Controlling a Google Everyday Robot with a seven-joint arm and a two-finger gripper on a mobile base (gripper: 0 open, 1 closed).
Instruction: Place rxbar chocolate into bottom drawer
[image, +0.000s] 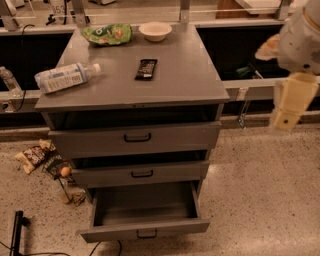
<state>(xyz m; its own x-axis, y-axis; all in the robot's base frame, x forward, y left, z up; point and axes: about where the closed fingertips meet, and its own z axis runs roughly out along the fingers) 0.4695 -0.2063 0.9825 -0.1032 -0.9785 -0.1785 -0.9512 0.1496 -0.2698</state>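
Note:
The rxbar chocolate (146, 68), a dark flat bar, lies on top of the grey cabinet (190, 80), near the middle. The bottom drawer (145, 228) is pulled out; its tray shows nothing inside. The two drawers above it stand slightly ajar. My gripper (290, 102), pale cream, hangs to the right of the cabinet, off its edge and well above the height of its top. It is well clear of the bar and holds nothing that I can see.
A clear water bottle (65, 77) lies on its side at the cabinet top's left edge. A green snack bag (107, 34) and a white bowl (155, 31) sit at the back. Wrappers (37, 155) litter the floor at left. A black object (17, 232) stands at the bottom left.

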